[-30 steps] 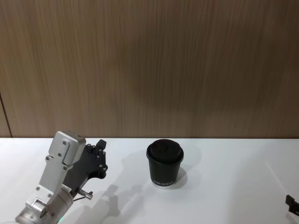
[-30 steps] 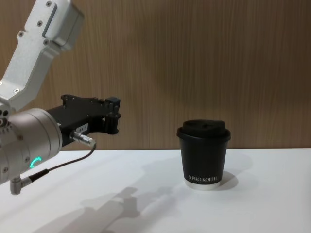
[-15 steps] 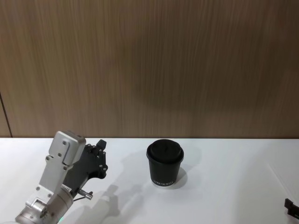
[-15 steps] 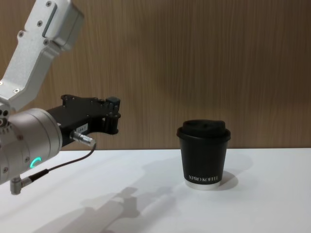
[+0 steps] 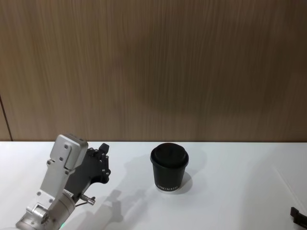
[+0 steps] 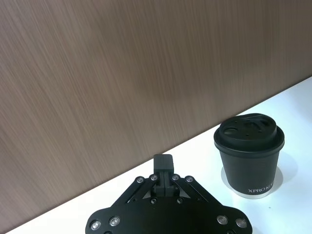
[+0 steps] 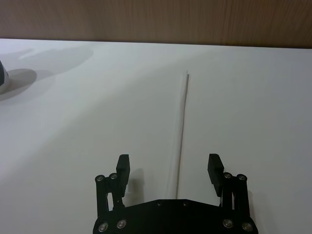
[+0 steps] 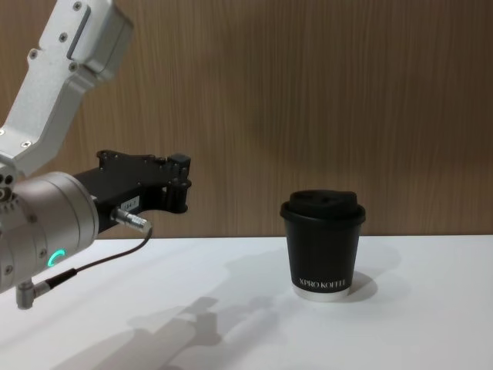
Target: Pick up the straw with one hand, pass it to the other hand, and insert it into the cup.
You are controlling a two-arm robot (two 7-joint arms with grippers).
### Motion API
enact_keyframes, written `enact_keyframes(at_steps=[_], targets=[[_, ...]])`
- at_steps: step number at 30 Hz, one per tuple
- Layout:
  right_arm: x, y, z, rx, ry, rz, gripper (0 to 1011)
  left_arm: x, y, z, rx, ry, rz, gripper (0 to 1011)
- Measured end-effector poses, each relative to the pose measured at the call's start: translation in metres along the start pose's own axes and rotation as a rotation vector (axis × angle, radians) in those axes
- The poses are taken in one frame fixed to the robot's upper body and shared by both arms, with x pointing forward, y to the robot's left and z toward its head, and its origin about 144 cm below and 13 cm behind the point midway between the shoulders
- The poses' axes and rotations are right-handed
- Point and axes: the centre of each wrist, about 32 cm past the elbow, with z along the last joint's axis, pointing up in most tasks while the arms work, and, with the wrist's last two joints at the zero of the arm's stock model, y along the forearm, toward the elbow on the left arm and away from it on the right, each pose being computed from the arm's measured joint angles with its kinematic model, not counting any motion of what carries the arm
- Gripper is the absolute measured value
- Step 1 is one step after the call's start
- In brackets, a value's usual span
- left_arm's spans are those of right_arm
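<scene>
The thin white straw [image 7: 182, 131] lies flat on the white table. My right gripper [image 7: 168, 168] is open over the straw's near end, which runs between the two fingers [image 7: 123, 166]. The same gripper [image 5: 298, 215] peeks in at the head view's lower right corner. The black lidded cup [image 5: 169, 167] [image 8: 322, 243] [image 6: 249, 153] stands upright mid-table. My left gripper [image 5: 103, 147] [image 8: 180, 163] [image 6: 163, 163] hovers left of the cup, above the table, shut with nothing in it.
The white table [image 5: 230, 191] reaches back to a brown wood-grain wall [image 5: 153, 72]. Open tabletop lies between the cup and the straw. The left arm's silver body with its green ring [image 8: 54, 258] takes up the chest view's left side.
In the head view the right gripper has slipped a little lower toward the bottom right corner. The left arm and the cup have stayed put.
</scene>
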Motion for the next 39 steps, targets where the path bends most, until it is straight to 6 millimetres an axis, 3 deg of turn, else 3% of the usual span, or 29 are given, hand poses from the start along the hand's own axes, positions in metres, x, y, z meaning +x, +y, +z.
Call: enact_keyframes(at_steps=[20,27,39], targets=[[0.0,0.0064,-0.0021,-0.013,0.014,-0.002,998,0.0,0.0,0.0,0.0,0.0,0.0,0],[-0.0003,0.0074,-0.0023,-0.018,0.017,-0.002,846,0.0,0.0,0.0,0.0,0.0,0.0,0],[-0.0006,0.0082,-0.0026,-0.023,0.02,-0.002,474,0.0,0.0,0.0,0.0,0.0,0.0,0]])
